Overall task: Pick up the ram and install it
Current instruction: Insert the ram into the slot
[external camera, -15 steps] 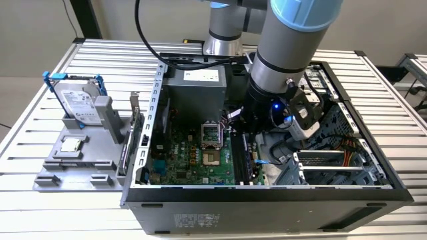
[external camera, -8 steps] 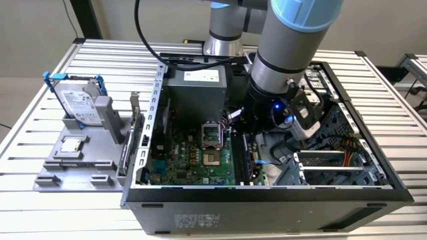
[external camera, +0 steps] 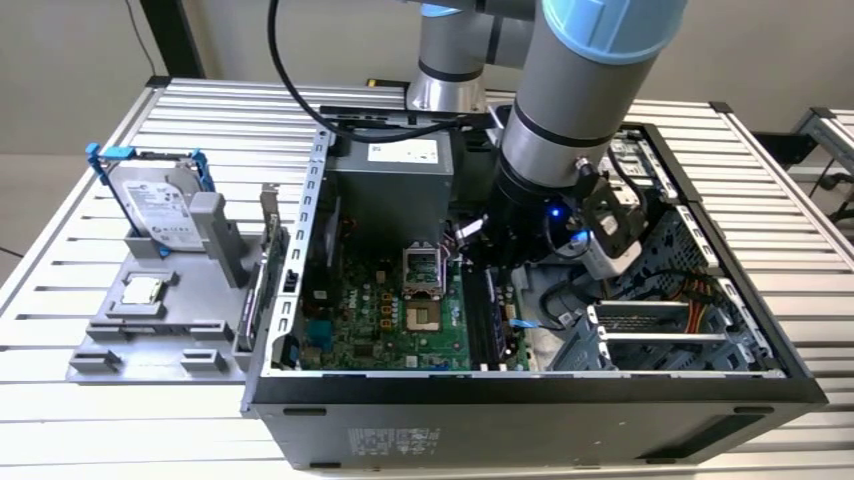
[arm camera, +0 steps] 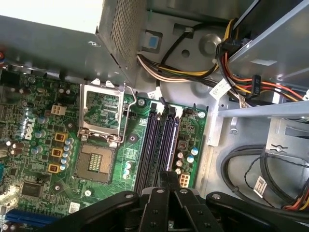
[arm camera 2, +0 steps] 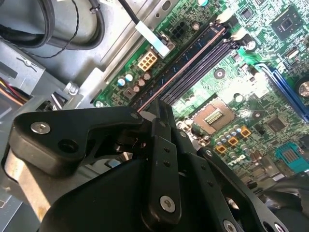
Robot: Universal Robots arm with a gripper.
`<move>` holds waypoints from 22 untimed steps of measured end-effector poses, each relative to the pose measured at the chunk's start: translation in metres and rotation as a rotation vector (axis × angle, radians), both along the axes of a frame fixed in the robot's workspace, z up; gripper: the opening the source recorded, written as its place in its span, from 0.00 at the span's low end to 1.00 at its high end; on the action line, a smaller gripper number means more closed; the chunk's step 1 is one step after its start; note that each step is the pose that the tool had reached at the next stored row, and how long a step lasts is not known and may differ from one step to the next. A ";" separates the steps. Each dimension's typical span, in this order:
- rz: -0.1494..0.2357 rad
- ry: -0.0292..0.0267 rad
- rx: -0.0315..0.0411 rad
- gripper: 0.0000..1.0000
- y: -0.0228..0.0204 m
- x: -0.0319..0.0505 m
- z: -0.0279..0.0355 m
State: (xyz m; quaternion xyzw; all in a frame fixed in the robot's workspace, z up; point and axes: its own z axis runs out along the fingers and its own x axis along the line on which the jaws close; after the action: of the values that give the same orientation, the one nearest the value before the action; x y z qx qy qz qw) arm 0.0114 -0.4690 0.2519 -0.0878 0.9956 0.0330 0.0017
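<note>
Because everything here happens around the empty processor socket (external camera: pixel 423 290), places are given from it. The open computer case (external camera: pixel 534 385) lies flat on the slatted table (external camera: pixel 80 420) with the socket near the middle of its floor. The arm (external camera: pixel 574 110) reaches down into the case just beside the socket, on the exterior view's right. The green motherboard (arm camera: pixel 29 145) spreads around the socket. Well apart from the socket, outside the case on the exterior view's left, a grey tray (external camera: pixel 147 345) carries the hard drive (external camera: pixel 158 205) and the small processor chip (external camera: pixel 143 290).

The gripper (arm camera: pixel 164 176) hangs low over the memory slots (arm camera: pixel 159 140) that run alongside the socket. Its fingers (arm camera 2: pixel 161 145) are drawn in tight, leaving only a sliver between them. By my judgement they pinch the ram (external camera: pixel 495 320), which stands on edge in the slot row next to the socket, though the wrist views catch it edge-on and the grip itself is hard to read.

The risk I see is misalignment. If the stick sits tilted or its notch is off the slot key, downward pressure could bend the board or stress the slot. Uneven pressure from an off-centre grip could seat one end only, leaving the white end latches (arm camera: pixel 170 110) unclosed. The loose cables (arm camera: pixel 251 164) on the far side of the slots from the socket could also snag the gripper body.
</note>
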 end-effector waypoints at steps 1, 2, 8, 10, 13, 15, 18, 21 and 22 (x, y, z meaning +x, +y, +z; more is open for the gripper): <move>0.002 0.0000 0.0000 0.00 0.0000 0.0000 0.0000; 0.004 0.0000 0.0000 0.00 0.0000 0.0000 0.0000; 0.015 0.0001 0.0001 0.00 0.0000 0.0000 0.0001; 0.018 0.0002 0.0001 0.00 0.0000 0.0000 0.0001; 0.021 0.0005 0.0000 0.00 0.0000 0.0000 0.0001; 0.023 0.0009 0.0000 0.00 0.0000 0.0000 0.0001; 0.030 0.0022 0.0001 0.00 0.0000 0.0000 0.0001; 0.034 0.0027 0.0003 0.00 0.0000 0.0000 0.0001; 0.035 0.0029 0.0002 0.00 0.0000 0.0000 0.0001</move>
State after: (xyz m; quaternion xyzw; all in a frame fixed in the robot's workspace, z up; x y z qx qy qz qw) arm 0.0114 -0.4689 0.2520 -0.1051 0.9939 0.0332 -0.0003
